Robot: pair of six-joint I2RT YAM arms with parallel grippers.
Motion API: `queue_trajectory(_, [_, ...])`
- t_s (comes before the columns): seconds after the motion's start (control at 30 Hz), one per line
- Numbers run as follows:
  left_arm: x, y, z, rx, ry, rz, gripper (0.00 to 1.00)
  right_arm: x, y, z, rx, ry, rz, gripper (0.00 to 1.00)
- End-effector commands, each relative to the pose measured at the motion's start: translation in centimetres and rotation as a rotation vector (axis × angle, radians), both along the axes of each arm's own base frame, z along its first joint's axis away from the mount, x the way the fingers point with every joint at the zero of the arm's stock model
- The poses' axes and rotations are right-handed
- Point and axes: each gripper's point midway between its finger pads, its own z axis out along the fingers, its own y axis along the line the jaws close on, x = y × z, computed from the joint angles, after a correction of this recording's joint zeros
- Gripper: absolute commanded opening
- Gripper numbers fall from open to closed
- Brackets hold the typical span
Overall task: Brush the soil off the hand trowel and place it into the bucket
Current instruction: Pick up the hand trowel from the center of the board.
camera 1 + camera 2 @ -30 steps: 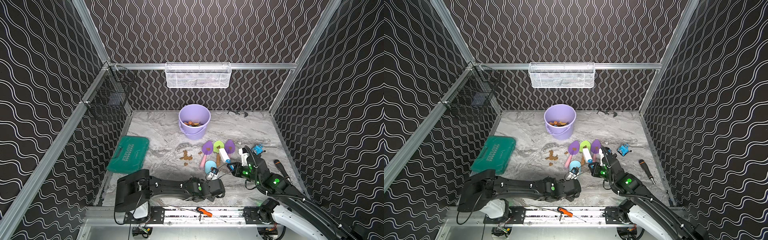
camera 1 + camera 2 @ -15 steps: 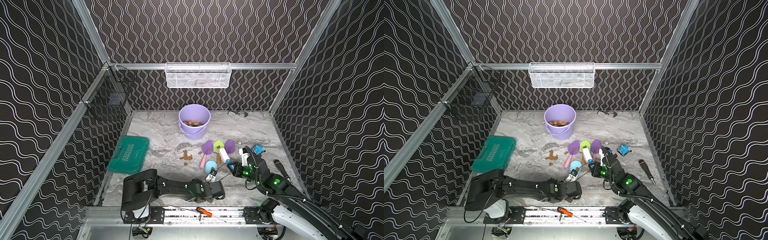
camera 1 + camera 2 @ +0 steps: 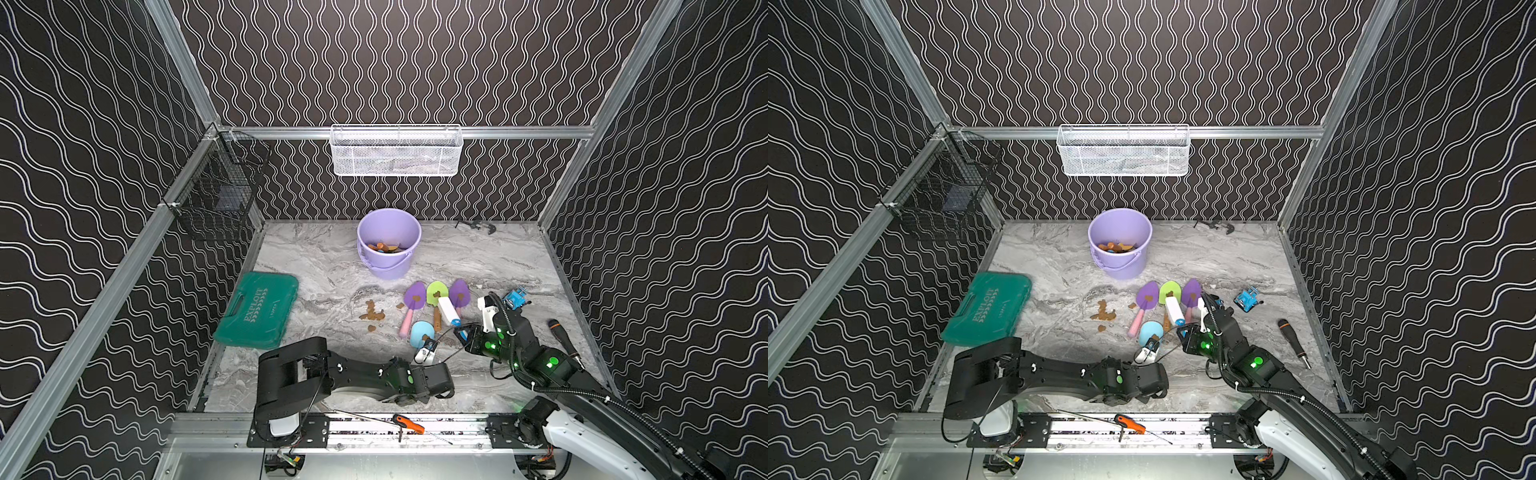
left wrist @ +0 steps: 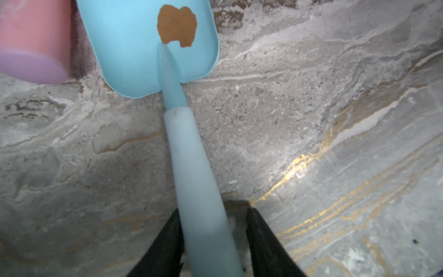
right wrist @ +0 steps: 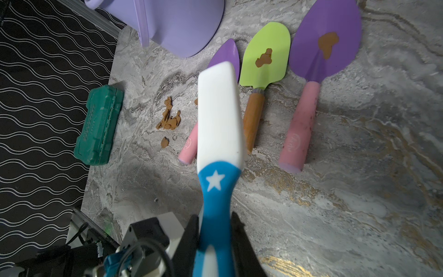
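A light blue trowel [image 3: 422,333] [image 3: 1150,332] lies on the marble table with a brown clump of soil [image 4: 177,25] on its blade. My left gripper [image 4: 214,211] [image 3: 428,351] straddles its pale handle [image 4: 191,167]; one finger touches it and a gap shows at the other, so it is open. My right gripper [image 5: 214,223] [image 3: 463,332] is shut on a blue-and-white brush [image 5: 219,115] [image 3: 448,311], held above the other trowels. The lilac bucket [image 3: 386,266] [image 3: 1121,266] stands at the back with brown bits inside.
Three more soiled trowels lie in a row: purple [image 3: 414,296], green [image 3: 435,291], purple [image 3: 459,293]. Loose soil [image 3: 372,313] lies to their left. A green tool case [image 3: 257,309], a blue toy [image 3: 515,297] and a screwdriver [image 3: 561,334] flank them. A white mesh basket [image 3: 395,151] hangs behind.
My left arm's elbow has shifted to the right while its gripper stayed at the blue trowel's handle and its jaws narrowed. The right arm and brush have not moved.
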Motion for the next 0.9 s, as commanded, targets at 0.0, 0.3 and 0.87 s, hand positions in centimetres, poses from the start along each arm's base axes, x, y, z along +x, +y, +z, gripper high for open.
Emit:
queue_trajectory(0.0, [0.0, 1.2, -0.5, 0.031, 0.022, 0.010, 0.37, 0.5, 0.3, 0.8, 0.030, -0.026, -0.010, 0.00])
queue_trajectory(0.3, [-0.2, 1.4, 0.6, 0.005, 0.041, -0.016, 0.06, 0.4, 0.3, 0.7, 0.029, -0.026, -0.009, 0.00])
queue_trajectory(0.87, [-0.6, 13.8, 9.3, 0.370, 0.010, 0.039, 0.00, -1.0, 4.6, 4.6, 0.172, -0.095, 0.250, 0.00])
